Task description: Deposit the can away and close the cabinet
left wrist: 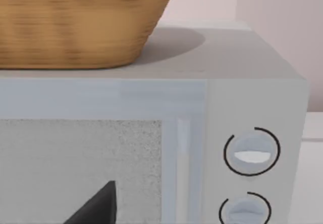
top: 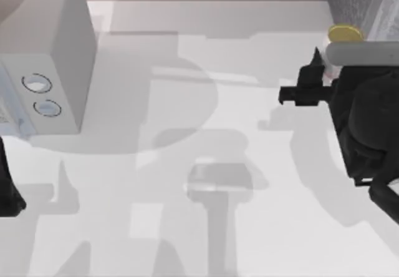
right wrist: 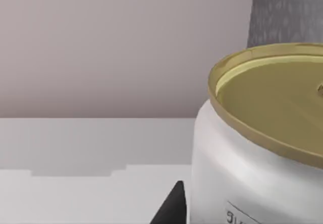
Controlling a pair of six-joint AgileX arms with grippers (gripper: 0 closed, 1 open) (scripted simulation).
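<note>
Can (top: 345, 34): in the top view the gold top and part of the white body show, at 2 o'clock, the rest hidden under a pale grey bar and the right arm; in the right wrist view it is cut by the frame edges, its printed marks too partial to read. Cabinet (top: 361, 2): cropped at the top-right corner. Right gripper (top: 315, 80): finger state cannot be told.

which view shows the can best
The right wrist view: the can sits close up, showing its gold top, white body and some print. The top view shows its gold top and part of its white body beside the cabinet, next to the right gripper.
</note>
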